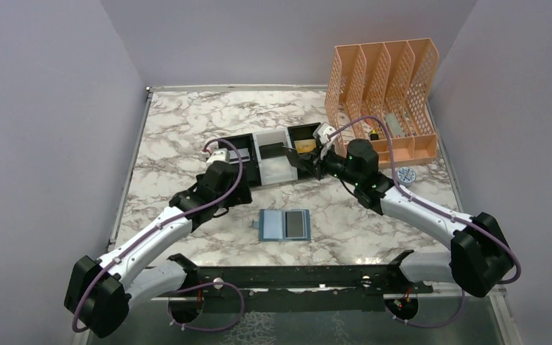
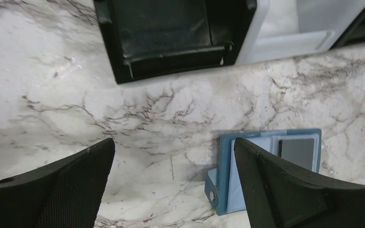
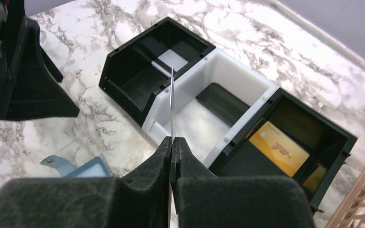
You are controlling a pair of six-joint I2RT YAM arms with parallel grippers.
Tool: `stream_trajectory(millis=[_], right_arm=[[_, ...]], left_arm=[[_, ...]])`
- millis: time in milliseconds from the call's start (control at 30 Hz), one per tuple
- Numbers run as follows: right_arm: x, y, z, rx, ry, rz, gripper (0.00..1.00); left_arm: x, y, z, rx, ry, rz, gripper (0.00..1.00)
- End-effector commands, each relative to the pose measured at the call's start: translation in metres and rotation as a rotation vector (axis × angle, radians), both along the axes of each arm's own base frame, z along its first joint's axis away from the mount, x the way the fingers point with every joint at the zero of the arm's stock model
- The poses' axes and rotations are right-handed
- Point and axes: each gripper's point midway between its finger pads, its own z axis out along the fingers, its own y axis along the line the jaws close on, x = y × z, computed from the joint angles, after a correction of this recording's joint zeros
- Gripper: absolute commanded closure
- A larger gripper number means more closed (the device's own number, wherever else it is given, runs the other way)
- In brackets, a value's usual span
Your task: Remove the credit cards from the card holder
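Observation:
The card holder (image 1: 273,226) lies open on the marble, a grey credit card (image 1: 299,224) tucked in its right panel. In the left wrist view its teal edge (image 2: 224,166) and that card (image 2: 297,151) show beside my right finger (image 2: 285,185). My left gripper (image 2: 175,142) hangs open and empty above the table, just in front of the tray's left black compartment (image 2: 171,38). My right gripper (image 3: 172,140) is shut on a thin card (image 3: 171,102) seen edge-on over the white compartment (image 3: 228,71). A gold card (image 3: 279,145) lies in the right black compartment.
The three-compartment tray (image 1: 259,167) stands behind the card holder. A pale card-like rectangle (image 3: 173,60) rests in its left black compartment. An orange mesh file rack (image 1: 384,93) stands at the back right, with a small round thing (image 1: 405,174) in front of it.

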Motion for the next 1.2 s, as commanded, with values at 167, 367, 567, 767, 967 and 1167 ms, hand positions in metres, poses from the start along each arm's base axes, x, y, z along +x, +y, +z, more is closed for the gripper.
stream_trajectory(millis=[167, 367, 567, 767, 967, 1167], right_arm=[[0.027, 0.010, 0.026, -0.080, -0.146, 0.013, 0.99], [0.034, 0.022, 0.025, -0.131, -0.182, 0.068, 0.99], [0.057, 0.031, 0.001, -0.254, -0.155, 0.034, 0.99], [0.079, 0.042, -0.029, -0.431, -0.193, -0.010, 0.99], [0.100, 0.047, -0.044, -0.553, -0.276, -0.006, 0.99], [0.117, 0.050, -0.065, -0.672, -0.321, 0.027, 0.99]], left_arm=[[0.030, 0.057, 0.049, 0.107, -0.065, 0.145, 0.01], [0.030, 0.079, 0.065, 0.160, -0.098, 0.169, 0.01], [0.025, 0.097, 0.061, 0.215, -0.122, 0.230, 0.01], [0.024, 0.104, 0.064, 0.219, -0.136, 0.275, 0.01], [0.022, 0.107, 0.070, 0.214, -0.160, 0.290, 0.01], [0.022, 0.110, 0.072, 0.214, -0.174, 0.307, 0.01]])
